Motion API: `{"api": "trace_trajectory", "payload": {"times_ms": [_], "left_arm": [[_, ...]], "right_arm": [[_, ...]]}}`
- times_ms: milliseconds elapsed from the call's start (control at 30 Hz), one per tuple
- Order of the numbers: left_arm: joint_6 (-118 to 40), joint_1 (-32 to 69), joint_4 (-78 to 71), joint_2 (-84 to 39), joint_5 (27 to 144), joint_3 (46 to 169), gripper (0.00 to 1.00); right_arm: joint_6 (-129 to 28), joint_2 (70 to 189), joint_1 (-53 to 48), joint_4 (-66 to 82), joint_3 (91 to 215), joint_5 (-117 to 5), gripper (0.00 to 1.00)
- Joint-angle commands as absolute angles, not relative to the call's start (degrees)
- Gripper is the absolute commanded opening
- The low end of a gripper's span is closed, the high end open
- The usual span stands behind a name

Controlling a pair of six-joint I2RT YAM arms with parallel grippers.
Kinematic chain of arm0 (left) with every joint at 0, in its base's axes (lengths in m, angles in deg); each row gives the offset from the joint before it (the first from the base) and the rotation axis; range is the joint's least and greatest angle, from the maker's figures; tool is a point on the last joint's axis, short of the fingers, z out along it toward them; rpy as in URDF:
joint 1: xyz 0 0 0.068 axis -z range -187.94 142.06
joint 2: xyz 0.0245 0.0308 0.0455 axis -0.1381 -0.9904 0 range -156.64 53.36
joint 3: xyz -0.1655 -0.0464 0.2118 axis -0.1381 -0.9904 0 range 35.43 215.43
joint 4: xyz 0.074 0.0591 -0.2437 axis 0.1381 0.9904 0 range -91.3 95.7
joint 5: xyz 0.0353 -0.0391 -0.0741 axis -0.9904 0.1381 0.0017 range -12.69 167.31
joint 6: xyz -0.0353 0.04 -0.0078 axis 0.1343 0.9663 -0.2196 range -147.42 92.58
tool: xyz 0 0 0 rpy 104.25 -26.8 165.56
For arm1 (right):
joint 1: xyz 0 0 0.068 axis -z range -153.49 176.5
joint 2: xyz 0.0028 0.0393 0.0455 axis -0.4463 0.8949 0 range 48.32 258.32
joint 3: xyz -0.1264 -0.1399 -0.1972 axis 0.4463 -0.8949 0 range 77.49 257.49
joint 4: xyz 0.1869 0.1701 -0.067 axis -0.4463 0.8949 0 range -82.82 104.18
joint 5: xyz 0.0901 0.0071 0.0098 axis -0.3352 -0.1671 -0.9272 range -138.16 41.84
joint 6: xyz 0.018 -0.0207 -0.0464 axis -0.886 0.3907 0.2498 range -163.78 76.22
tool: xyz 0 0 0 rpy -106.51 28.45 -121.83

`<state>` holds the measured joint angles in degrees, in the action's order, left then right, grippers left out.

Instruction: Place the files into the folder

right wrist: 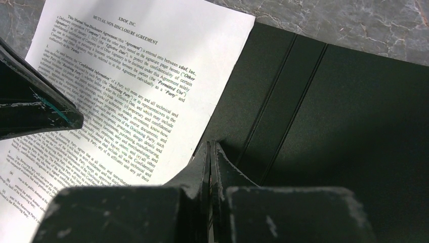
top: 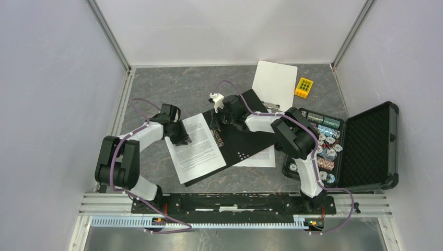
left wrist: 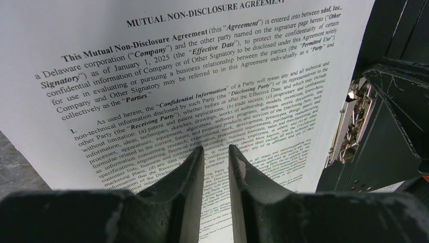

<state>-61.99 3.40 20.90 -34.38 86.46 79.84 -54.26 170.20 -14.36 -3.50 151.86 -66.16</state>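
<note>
Two files (top: 197, 146) noted: one spread over the black left half of the open folder (top: 248, 144), one tucked under its near right edge. Left gripper (left wrist: 216, 149) poised over the first, fingers narrowly parted; right gripper (right wrist: 210, 144) pinched together above the folder's creases. Poker chips (top: 324, 146) packed in the open case (top: 371, 141).

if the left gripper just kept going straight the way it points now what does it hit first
The printed sheet: the left gripper points down onto its text, jaws slightly apart, with nothing in between. How far above the page the tips are is unclear.
</note>
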Motion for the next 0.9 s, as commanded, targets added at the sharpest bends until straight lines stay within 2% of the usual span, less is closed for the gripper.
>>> {"api": "trace_trajectory", "payload": {"times_ms": [0,300,533,567,633,667,800,867], "left_arm": [[-63.23,3.67,18.66,-37.76,82.85,78.38,0.32],[-63.25,3.67,19.03,-37.81,82.32,78.41,0.32],[-63.32,3.67,19.09,-38.0,82.11,78.41,0.32],[-63.25,3.67,19.14,-37.96,81.94,78.42,0.32],[-63.26,3.67,19.18,-37.82,81.5,78.26,0.32],[-63.32,3.67,19.18,-37.78,81.36,78.26,0.32],[-63.34,3.67,19.27,-37.74,81.1,78.24,0.32],[-63.35,3.67,19.3,-37.7,81.09,78.28,0.32]], "right_arm": [[-51.46,173.71,-14.88,4.37,149.11,-65.96,0.0],[-48.49,175.78,-15.55,4.41,147.77,-67.46,0.0],[-46.46,174.76,-15.68,6.89,151.39,-67.53,0.0],[-46.78,173.63,-15.55,7.02,152.28,-66.85,0.03],[-47.95,171.06,-14.96,7.04,154.22,-65.58,0.19],[-48.82,169.97,-14.45,6.97,155.2,-65.56,0.25],[-51.33,166.95,-12.16,6.96,159.57,-66.42,0.41],[-51.11,166.97,-11.35,9.01,161.59,-67.19,0.45]]}}
